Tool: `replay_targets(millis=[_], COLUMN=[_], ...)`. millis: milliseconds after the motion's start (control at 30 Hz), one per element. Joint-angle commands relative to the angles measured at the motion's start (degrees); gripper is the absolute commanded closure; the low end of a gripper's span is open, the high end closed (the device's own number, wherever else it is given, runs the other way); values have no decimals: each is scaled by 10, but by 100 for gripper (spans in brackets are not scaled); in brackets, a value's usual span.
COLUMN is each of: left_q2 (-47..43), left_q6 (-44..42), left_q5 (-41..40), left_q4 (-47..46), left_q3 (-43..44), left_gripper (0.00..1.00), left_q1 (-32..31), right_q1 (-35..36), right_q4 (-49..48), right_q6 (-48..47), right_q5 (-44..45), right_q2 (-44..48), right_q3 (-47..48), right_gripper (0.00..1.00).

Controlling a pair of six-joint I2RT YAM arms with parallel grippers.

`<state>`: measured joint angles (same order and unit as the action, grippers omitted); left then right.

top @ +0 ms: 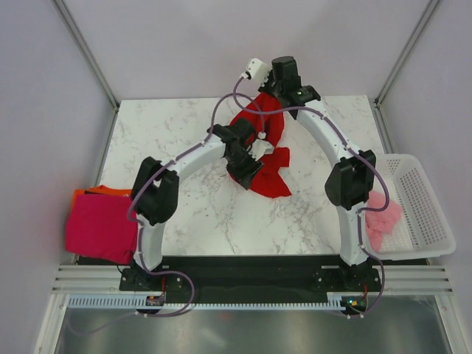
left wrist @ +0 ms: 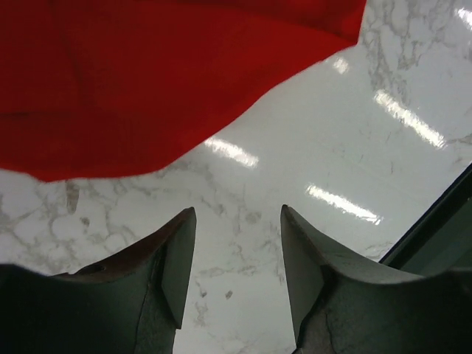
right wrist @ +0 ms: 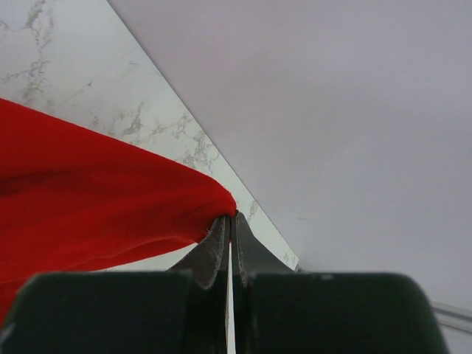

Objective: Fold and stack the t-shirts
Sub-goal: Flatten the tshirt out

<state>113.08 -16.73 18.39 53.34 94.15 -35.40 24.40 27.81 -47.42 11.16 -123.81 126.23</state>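
Red shirt (top: 271,173), soft and crumpled, lies far-centre on the glossy marble table (top: 169,133). Right gripper (right wrist: 230,221) has its jaws together, pinching the shirt's edge. Left gripper (left wrist: 237,251) has its jaws apart beside the cloth. Magenta shirt (top: 96,225) lies flat at the left, and the pink shirt (top: 383,214) sits in the perforated basket (top: 428,214).

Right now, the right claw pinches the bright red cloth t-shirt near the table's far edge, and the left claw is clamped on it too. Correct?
No. The left claw is open and holds nothing, with the bright red cloth t-shirt beyond its tips, as the left wrist view shows. The right claw does pinch it near the far edge.
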Motion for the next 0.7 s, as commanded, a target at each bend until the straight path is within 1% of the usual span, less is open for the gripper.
replay_targets(millis=[0,33,67,133,167,267,333,367,600,633,667], left_q2=[49,64,93,119,130,165,184,188,200,199,200], left_q6=[31,31,31,36,39,38,42,41,36,35,33], left_q5=[8,0,-12,-24,-34,-52,-70,-79,-116,-121,-124], left_q4=[-25,-24,-21,-16,-15,-12,-7,-7,-6,-7,-6], left_q3=[86,117,131,167,175,197,208,210,206,201,198], left_gripper=[43,42,39,36,32,31,31,33,34,36,42], left_q1=[-53,-62,-77,-88,-98,-114,-119,-124,-136,-139,-139], right_q1=[-19,-20,-21,-25,-28,-33,-37,-37,-44,-45,-45], right_q4=[-22,-16,-16,-15,-15,-13,-11,-11,-11,-11,-11], right_q6=[18,21,21,27,29,36,38,41,55,56,57], right_q5=[26,27,27,27,27,24,22,21,11,11,11], right_q2=[32,34,36,43,45,48,50,52,62,63,61], right_q3=[2,-5,-9,-20,-22,-27,-32,-33,-56,-59,-60], right_gripper=[100,100,100,100,100,100,100,100,100,100,100])
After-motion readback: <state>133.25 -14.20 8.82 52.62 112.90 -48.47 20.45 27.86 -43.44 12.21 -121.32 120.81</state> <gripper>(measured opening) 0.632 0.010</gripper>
